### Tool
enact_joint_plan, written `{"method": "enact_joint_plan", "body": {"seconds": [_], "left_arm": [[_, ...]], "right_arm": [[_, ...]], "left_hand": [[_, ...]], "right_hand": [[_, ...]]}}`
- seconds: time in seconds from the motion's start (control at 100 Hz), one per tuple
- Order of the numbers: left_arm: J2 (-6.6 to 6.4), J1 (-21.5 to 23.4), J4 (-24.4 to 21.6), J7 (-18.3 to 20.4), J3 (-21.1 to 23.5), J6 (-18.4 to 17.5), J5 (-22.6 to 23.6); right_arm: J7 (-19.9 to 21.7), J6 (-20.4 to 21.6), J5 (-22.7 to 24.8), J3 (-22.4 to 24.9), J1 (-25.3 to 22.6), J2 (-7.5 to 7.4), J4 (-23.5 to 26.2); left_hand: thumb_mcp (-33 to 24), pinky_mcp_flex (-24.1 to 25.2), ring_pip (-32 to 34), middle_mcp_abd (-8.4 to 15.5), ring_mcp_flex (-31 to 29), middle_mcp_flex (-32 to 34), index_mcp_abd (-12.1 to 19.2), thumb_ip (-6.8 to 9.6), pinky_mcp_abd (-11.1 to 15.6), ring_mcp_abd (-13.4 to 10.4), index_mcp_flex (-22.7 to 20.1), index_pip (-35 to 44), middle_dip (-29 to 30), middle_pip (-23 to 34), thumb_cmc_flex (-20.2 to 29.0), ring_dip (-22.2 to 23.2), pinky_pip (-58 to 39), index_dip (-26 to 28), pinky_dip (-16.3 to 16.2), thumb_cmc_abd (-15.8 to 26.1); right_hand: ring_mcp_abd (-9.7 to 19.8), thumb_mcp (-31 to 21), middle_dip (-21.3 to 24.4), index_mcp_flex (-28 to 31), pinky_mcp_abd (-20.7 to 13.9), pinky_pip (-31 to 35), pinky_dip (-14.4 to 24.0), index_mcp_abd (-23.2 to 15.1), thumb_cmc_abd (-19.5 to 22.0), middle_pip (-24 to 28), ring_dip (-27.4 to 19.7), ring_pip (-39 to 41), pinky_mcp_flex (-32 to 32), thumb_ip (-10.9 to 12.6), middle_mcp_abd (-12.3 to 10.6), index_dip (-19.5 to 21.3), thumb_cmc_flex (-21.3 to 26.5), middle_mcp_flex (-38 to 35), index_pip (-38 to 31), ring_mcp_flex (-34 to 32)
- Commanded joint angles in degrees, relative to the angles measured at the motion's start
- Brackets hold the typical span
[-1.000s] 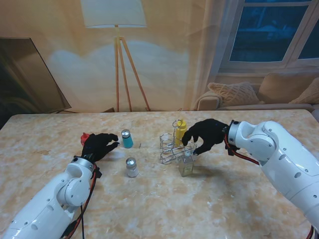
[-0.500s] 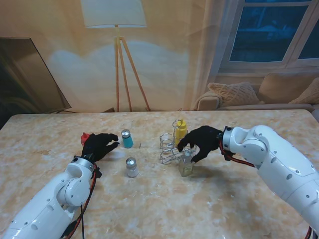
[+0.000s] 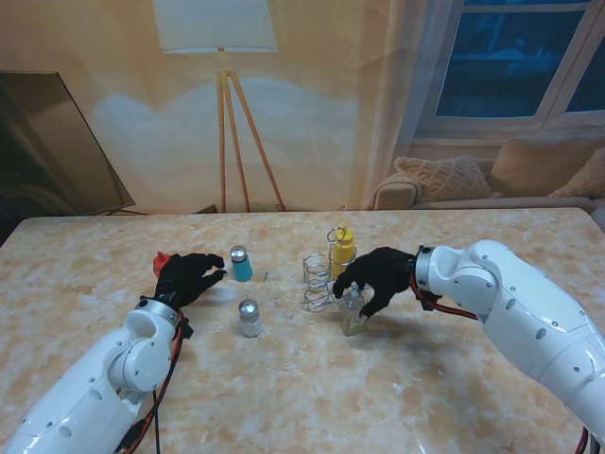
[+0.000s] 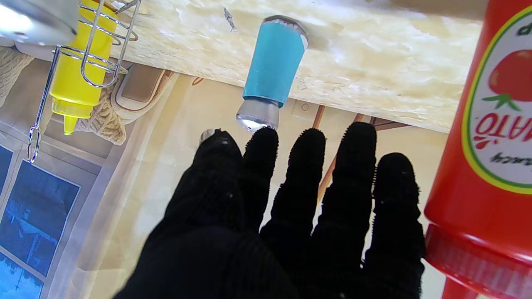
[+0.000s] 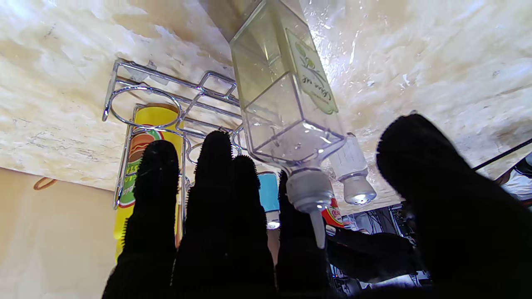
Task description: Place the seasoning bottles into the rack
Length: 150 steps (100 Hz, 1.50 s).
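Marbled bench (image 3: 454, 378) under warm lamplight, sofa and window behind. Wire rack (image 3: 321, 279) near the bench's middle, yellow bottle (image 3: 341, 248) standing in its far compartment. Clear square bottle (image 3: 354, 312) just beside the rack's near edge, upright, outside the rack. Right hand (image 3: 375, 274) cupped around that bottle, fingers (image 5: 220, 199) one side, thumb the other; whether truly clamped, cannot tell. Left hand (image 3: 186, 274) spread, holding nothing, beside red ketchup bottle (image 4: 490, 137); blue shaker (image 3: 241, 263) and silver-capped shaker (image 3: 250, 318) near.
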<state>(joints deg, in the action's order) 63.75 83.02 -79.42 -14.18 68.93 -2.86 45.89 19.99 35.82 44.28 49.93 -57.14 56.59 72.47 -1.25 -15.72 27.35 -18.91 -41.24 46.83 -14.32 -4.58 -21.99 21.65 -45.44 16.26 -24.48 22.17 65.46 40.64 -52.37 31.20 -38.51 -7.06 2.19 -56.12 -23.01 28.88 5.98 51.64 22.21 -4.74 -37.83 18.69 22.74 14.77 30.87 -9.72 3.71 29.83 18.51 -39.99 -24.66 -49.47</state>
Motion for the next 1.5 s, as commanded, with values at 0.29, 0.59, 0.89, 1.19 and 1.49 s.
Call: {"method": "enact_joint_plan", "body": {"seconds": [0.29, 0.59, 0.89, 1.19, 1.49], "left_arm": [[0.10, 0.2, -0.3, 0.8, 0.0, 0.1, 0.1], [0.10, 0.2, -0.3, 0.8, 0.0, 0.1, 0.0], [0.09, 0.3, -0.3, 0.8, 0.0, 0.1, 0.1], [0.08, 0.3, -0.3, 0.7, 0.1, 0.0, 0.2], [0.08, 0.3, -0.4, 0.7, 0.1, 0.1, 0.2]], "right_arm": [[-1.8, -0.8, 1.7, -3.0, 1.0, 0.70, -2.6], [-6.5, -0.1, 3.1, -5.4, 2.3, 1.45, -5.3], [-8.7, -0.4, 2.6, -6.9, 3.2, 2.03, -7.0], [-9.8, -0.8, 2.1, -7.5, 3.5, 2.39, -7.9], [-9.8, -0.9, 1.3, -7.5, 3.6, 2.56, -8.1]], "left_hand": [[0.2, 0.8, 0.9, 0.2, 0.6, -1.4, 0.3, 1.51, -1.2, 0.5, 1.2, 0.6, -0.5, 0.5, 2.0, 1.3, -0.5, 0.7, -1.1, 1.7], [0.1, 0.8, 0.9, 0.1, 0.7, -1.4, 0.3, 1.51, -1.1, 0.6, 1.2, 0.6, -0.5, 0.5, 2.0, 1.3, -0.5, 0.7, -1.1, 1.6], [0.1, 0.9, 0.9, 0.1, 0.7, -1.4, 0.3, 1.50, -1.2, 0.6, 1.2, 0.6, -0.5, 0.5, 2.0, 1.3, -0.5, 0.7, -1.1, 1.6], [0.1, 0.8, 0.9, 0.1, 0.7, -1.4, 0.2, 1.49, -1.1, 0.6, 1.2, 0.6, -0.5, 0.5, 2.0, 1.4, -0.5, 0.7, -1.1, 1.6], [0.1, 0.8, 0.9, 0.2, 0.6, -1.4, 0.3, 1.49, -1.1, 0.6, 1.1, 0.7, -0.5, 0.5, 2.0, 1.4, -0.5, 0.7, -1.1, 1.5]], "right_hand": [[1.1, -3.7, -0.1, -1.0, -0.2, 0.6, -1.4, -1.9, -3.7, 2.9, -0.6, 1.5, 0.4, 1.1, -0.5, 0.4, -1.5, 0.8, -2.1, -0.4], [4.5, -6.9, -4.1, 0.5, -1.8, 2.0, -1.9, -3.9, -6.4, 8.6, 2.7, 5.6, 3.0, 0.5, -3.9, 1.8, -0.8, -0.4, -7.0, -3.7], [8.0, -9.1, -8.2, 5.5, -3.4, 3.8, -1.2, -7.3, -8.0, 14.4, 7.3, 12.0, 6.7, 0.3, -8.3, 4.8, 2.9, -5.4, -14.0, -8.7], [11.5, -10.6, -11.5, 7.9, -5.5, 5.9, 0.5, -12.3, -9.7, 19.0, 11.6, 18.3, 10.7, 0.1, -11.9, 8.1, 5.5, -9.5, -21.6, -12.5], [12.7, -10.1, -16.1, 9.6, -6.9, 7.0, 3.5, -16.8, -13.2, 20.1, 17.2, 21.2, 14.4, -8.9, -13.5, 2.1, 11.0, -14.0, -28.1, -16.2]]}}
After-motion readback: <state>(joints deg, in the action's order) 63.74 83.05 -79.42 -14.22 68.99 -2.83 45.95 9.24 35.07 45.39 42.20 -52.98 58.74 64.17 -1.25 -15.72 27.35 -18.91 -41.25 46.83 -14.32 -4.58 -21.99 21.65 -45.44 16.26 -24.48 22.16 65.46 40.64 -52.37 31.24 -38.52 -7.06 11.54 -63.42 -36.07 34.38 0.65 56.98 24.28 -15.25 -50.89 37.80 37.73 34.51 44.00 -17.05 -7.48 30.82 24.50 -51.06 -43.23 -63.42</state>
